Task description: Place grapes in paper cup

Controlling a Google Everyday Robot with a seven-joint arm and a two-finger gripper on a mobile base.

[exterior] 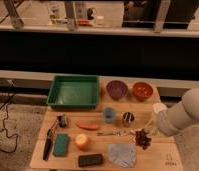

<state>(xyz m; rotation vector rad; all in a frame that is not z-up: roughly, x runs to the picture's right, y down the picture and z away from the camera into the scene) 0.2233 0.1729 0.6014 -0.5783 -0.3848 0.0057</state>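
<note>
The grapes (pixel 142 138), a dark reddish-brown bunch, hang at the right front of the wooden table (pixel 43 159). My gripper (pixel 148 132) reaches in from the right on a pale arm (pixel 185 117) and is shut on the top of the bunch, holding it well above the table. The white paper cup (pixel 159 109) stands upright behind and to the right of the grapes, right beside my arm, which covers its lower part.
A green tray (pixel 73 92), a purple bowl (pixel 116 90) and an orange bowl (pixel 142 90) stand at the back. A blue cup (pixel 109 115), a dark metallic cup (pixel 127 118), a carrot (pixel 88 126), a grey cloth (pixel 121 154) and a green sponge (pixel 61 145) lie nearby.
</note>
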